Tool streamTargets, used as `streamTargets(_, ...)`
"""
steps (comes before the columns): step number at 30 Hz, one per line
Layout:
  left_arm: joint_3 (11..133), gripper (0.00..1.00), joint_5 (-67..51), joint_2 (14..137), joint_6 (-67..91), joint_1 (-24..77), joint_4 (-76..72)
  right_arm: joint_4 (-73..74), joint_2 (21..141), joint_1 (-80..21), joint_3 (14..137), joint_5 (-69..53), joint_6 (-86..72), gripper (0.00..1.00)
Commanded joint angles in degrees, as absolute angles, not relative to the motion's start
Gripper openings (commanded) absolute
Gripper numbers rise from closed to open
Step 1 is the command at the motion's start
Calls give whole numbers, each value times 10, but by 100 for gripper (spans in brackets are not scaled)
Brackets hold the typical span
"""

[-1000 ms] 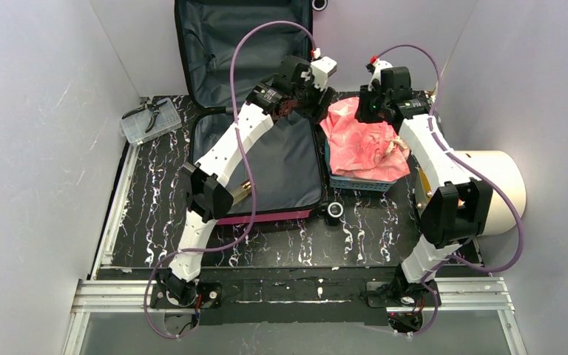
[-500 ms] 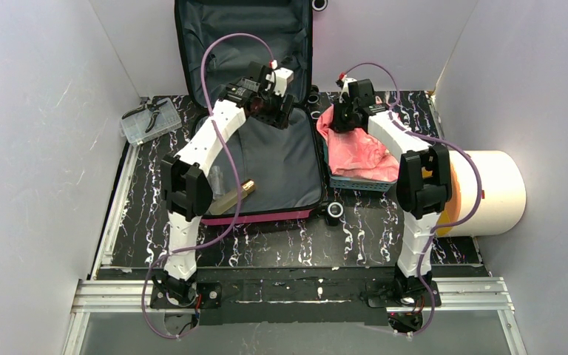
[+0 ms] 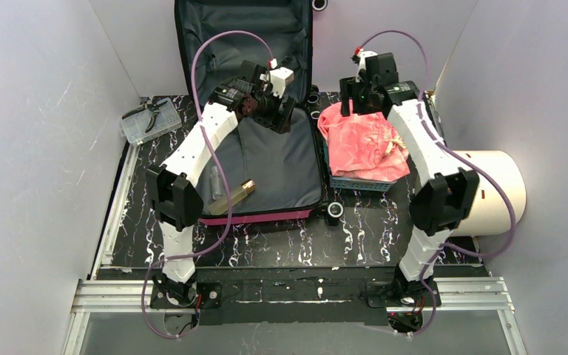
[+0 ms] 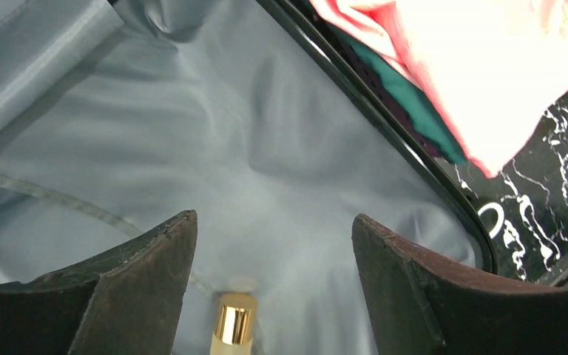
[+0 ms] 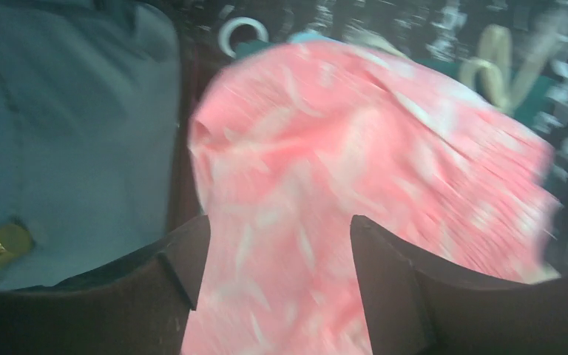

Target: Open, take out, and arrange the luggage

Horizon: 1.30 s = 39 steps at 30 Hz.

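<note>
Our hot-pink hard-shell suitcase [image 3: 281, 159] lies open on the black marbled table [image 3: 303, 237], its lid propped against the back wall. Our left gripper [image 4: 274, 222] hovers over the suitcase's grey lining, jaws apart and empty. Our right gripper [image 5: 279, 222], likewise spread and holding nothing, hangs above the crumpled pink cloth [image 3: 362, 144] heaped in the light-blue plastic basket [image 3: 355, 183] just right of the suitcase. We judge the unpacking underway: next, the clear gold-capped bottle [image 3: 231, 196] in the suitcase's near-left corner needs lifting out.
</note>
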<state>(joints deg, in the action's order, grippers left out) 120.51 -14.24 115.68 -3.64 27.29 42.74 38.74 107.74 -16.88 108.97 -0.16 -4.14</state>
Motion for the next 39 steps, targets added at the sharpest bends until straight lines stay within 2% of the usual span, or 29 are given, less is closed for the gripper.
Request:
streamTargets(1,1170,78,-175,1088,-68,273,457,541,999,-166,1097,159,-12,80)
streamTargets(8,1109,92,-186,1019,-144,273,501,631,941,-166,1064,351,-9,88)
streamTargets(17,1022,93,-192,948,-205,273,557,654,941,-166,1037,522,-25,88)
streamTargets(23,956,93,-144,928,-244,273,593,641,877,-175,958,611,-20,77)
streamTargets(27,930,93,-160,914,-244,273,594,643,847,-210,906,645,-3,63)
streamTargets(34,918,94,-172,899,-239,273,593,694,818,-362,792,833,-32,62)
streamTargets(39,923,94,-166,898,-231,273,595,702,770,-382,762,801,-33,60)
